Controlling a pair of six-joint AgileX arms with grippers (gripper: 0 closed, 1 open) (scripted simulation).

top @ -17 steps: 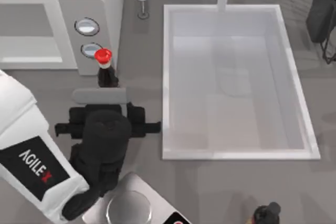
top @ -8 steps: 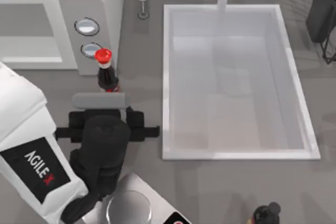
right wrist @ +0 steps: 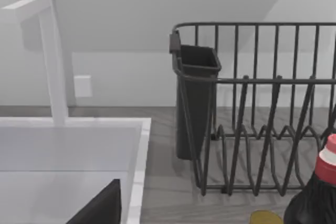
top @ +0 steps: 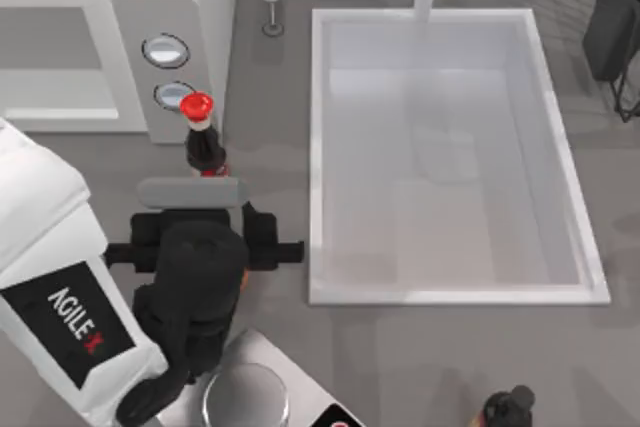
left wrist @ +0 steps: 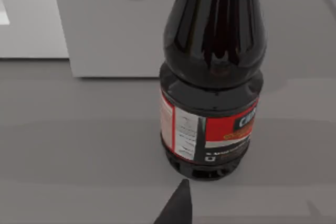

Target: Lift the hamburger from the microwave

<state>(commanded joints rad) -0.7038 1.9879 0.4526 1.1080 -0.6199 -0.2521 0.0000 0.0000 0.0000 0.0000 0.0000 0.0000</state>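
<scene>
grey countertop runs under everything. my left gripper (top: 215, 209) hovers low over it, just short of a dark bottle (left wrist: 210, 77) with a red cap (top: 196, 105); whether its fingers are spread or closed i cannot tell. the bottle stands upright just in front of the microwave (top: 110, 57), close by the lower of two silver dials (top: 172, 95). the hamburger cannot be made out in the microwave's cavity. to the right lies a big white sink (top: 318, 147). my right arm is parked near a black dish rack (right wrist: 252, 108).
</scene>
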